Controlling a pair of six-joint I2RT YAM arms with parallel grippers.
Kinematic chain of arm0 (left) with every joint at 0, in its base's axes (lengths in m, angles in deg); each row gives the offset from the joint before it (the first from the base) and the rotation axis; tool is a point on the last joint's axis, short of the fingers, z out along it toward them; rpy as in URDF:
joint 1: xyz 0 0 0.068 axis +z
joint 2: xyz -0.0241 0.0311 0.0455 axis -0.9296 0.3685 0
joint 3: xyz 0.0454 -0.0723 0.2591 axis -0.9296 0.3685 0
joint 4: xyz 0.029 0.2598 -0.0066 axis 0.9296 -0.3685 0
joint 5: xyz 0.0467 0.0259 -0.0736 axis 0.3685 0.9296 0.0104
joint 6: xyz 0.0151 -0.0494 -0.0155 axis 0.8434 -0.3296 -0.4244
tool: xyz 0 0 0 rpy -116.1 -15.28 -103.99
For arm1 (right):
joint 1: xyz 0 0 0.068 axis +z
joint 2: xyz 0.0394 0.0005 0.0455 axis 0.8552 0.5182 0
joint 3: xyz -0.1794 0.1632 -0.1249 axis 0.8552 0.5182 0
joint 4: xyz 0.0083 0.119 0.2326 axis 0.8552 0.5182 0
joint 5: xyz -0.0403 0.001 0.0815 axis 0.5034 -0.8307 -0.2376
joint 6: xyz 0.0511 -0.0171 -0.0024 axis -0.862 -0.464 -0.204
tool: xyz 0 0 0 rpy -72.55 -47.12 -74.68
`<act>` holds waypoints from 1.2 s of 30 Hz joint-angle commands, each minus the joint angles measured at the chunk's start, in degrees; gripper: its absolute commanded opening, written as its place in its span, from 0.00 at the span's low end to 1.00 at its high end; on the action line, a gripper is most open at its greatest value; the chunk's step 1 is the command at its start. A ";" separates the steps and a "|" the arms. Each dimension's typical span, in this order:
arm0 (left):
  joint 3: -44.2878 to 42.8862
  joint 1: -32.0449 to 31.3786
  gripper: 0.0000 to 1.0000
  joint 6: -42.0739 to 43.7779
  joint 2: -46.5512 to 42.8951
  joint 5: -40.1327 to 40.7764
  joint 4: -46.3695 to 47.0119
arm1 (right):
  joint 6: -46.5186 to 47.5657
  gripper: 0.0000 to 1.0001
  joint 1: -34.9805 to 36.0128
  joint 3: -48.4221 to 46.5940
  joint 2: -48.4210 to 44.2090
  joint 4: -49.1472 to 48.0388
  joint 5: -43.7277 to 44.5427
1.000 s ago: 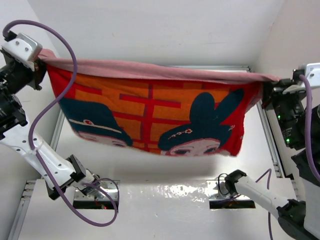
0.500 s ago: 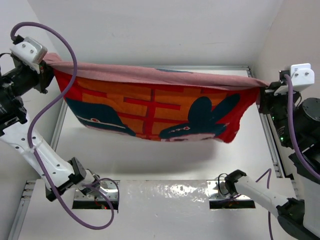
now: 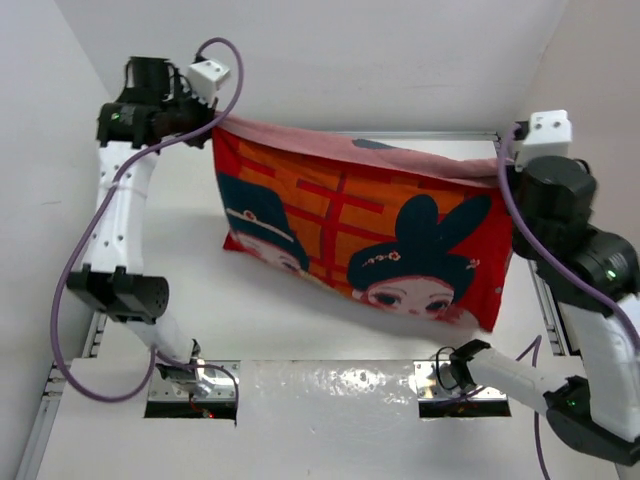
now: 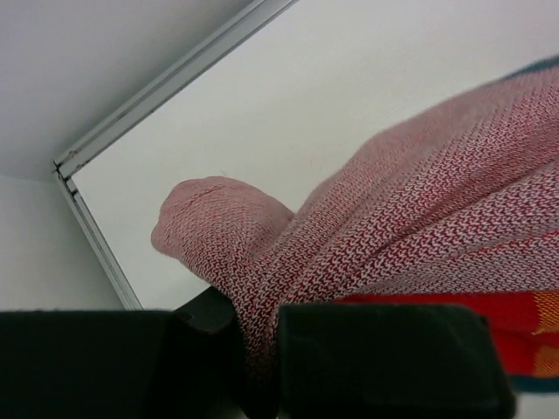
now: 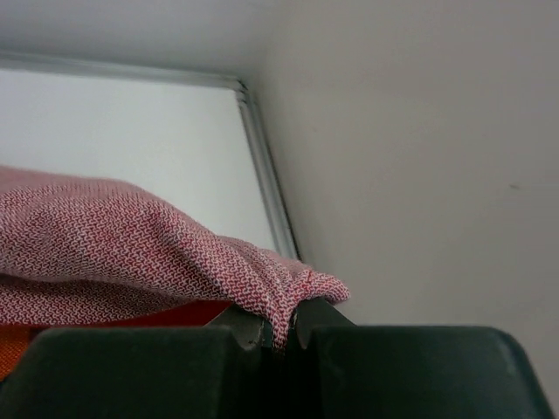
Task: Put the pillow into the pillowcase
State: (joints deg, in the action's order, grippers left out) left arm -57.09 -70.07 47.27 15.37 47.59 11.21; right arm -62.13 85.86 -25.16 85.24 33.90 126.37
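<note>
The red-orange pillowcase (image 3: 360, 235), printed with two cartoon children, hangs stretched in the air between both grippers, its top edge sloping down to the right. My left gripper (image 3: 212, 125) is shut on the upper left corner; in the left wrist view the pink woven inside of the pillowcase (image 4: 419, 201) bunches out from between the jaws of that gripper (image 4: 258, 349). My right gripper (image 3: 505, 165) is shut on the upper right corner, where a fold of the pillowcase (image 5: 113, 253) is pinched in that gripper (image 5: 281, 336). The pillow is out of view.
The white table (image 3: 300, 330) lies under the hanging cloth, with a metal rail (image 3: 540, 290) along its right side and another rail (image 5: 266, 188) at the far corner. White walls close in at the left, back and right. The arm bases (image 3: 190, 385) sit at the near edge.
The left gripper has swung from the far left edge inward and down, carrying its corner. The pillowcase now hangs narrower and lower, and both printed faces show.
</note>
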 commanded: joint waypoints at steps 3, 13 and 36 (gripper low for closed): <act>-8.29 -6.03 0.00 -2.27 6.43 12.10 11.16 | 4.62 0.00 -6.02 5.97 6.80 -8.51 14.54; -24.12 -9.12 0.75 -1.93 42.57 38.80 40.93 | -14.50 0.97 -37.79 -39.97 65.58 -4.14 -5.08; -0.05 -5.86 1.00 -13.60 18.51 19.08 26.92 | -14.53 0.99 -33.22 12.46 23.00 -13.90 -22.90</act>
State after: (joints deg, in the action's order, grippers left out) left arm -60.30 -76.73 36.75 35.83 75.15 44.13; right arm -76.46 52.68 -17.84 110.04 22.20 108.90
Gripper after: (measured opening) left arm 0.997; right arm 0.986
